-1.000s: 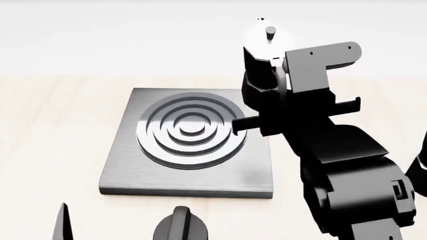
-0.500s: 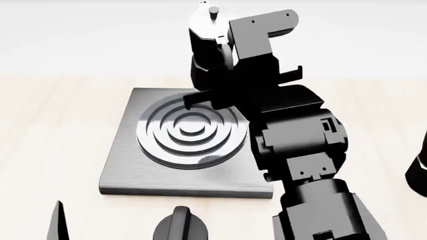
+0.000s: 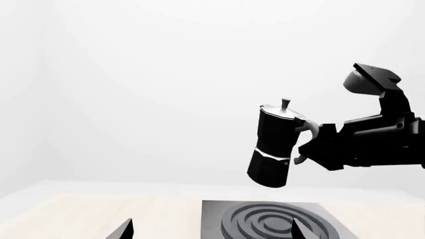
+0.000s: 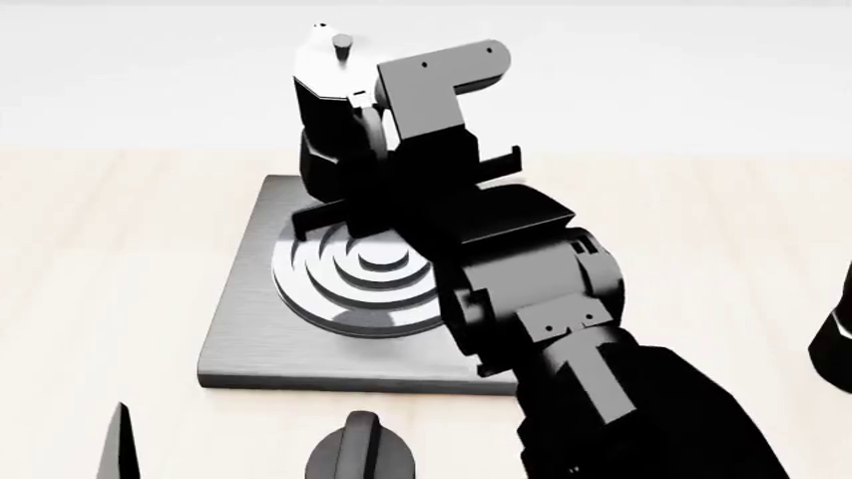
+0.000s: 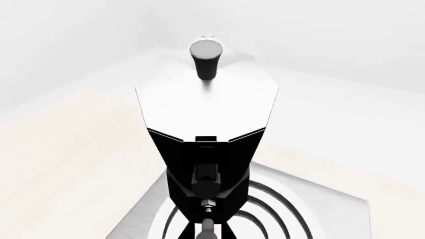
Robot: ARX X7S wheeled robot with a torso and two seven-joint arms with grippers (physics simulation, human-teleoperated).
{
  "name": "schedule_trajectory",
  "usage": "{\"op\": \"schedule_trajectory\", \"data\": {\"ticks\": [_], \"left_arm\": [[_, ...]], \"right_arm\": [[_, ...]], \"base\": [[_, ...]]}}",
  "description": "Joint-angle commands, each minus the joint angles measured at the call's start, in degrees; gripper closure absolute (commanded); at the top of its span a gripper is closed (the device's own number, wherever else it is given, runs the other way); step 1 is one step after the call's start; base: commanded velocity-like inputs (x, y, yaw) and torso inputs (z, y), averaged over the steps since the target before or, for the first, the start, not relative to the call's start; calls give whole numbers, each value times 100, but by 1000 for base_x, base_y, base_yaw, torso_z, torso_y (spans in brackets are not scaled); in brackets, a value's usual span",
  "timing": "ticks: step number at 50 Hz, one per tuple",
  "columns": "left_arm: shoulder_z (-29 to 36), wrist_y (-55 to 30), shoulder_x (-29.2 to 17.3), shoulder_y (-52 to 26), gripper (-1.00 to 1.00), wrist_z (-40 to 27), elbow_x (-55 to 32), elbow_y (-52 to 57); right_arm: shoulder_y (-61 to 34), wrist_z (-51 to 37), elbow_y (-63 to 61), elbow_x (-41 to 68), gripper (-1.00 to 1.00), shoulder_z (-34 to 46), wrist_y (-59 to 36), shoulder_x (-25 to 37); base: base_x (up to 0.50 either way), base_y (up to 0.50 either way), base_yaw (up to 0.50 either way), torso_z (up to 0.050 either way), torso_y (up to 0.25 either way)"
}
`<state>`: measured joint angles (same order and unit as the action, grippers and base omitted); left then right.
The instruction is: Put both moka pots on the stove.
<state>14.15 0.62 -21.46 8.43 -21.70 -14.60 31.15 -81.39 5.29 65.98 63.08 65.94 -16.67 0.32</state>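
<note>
A faceted black moka pot with a silver lid and small knob (image 4: 326, 120), carried by its curved black handle in the right gripper (image 3: 312, 145), now hangs in the air over the far-left part of the flat square brushed grey metal stove (image 4: 253, 339), clear of its surface and tilted slightly, as the left wrist view shows. A second ago the same pot was off the stove's right edge; half a second ago it was above the far side of the plate. The right arm has swept it leftward across the raised concentric burner rings (image 4: 333, 289), which lie directly below and a little nearer the robot than the gripper. The jaws are clamped on the handle.

By this reading, the carry is nearly over and what remains for this pot is a straight descent onto the burner, leaving room for a second one. A dark shape at the head view's right edge (image 4: 833, 344), well to the gripper's right, may be the other pot; too little shows to tell. A squat black ridged round knob (image 4: 359, 457) sits nearer the robot than the stove. Only two dark tips of the left gripper (image 3: 212, 230) show, spread apart.
</note>
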Motion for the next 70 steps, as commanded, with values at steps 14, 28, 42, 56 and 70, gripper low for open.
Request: {"op": "schedule_trajectory", "data": {"ticks": [14, 28, 42, 56, 70], "left_arm": [[51, -6, -54, -23, -100, -10, 16, -30], [62, 30, -65, -24, -100, -23, -5, -41], [63, 137, -67, -7, -100, -28, -32, -36], [71, 184, -69, -10, -100, -39, -59, -74], [73, 145, -102, -6, -100, -85, -61, -7]], "right_arm": [[-201, -74, 125, 1976, 100, 2016, 796, -31], [-196, -69, 120, 2177, 100, 2238, 896, -31], [-119, -64, 125, 2224, 100, 2308, 922, -31], [-80, -103, 163, 2198, -100, 2312, 1044, -30], [144, -2421, -4965, 1657, -100, 2255, 2043, 2578]], "base": [[0, 0, 0, 0, -56], [0, 0, 0, 0, -159], [-1, 0, 0, 0, -52], [0, 0, 0, 0, 0], [0, 0, 0, 0, 0]]}}
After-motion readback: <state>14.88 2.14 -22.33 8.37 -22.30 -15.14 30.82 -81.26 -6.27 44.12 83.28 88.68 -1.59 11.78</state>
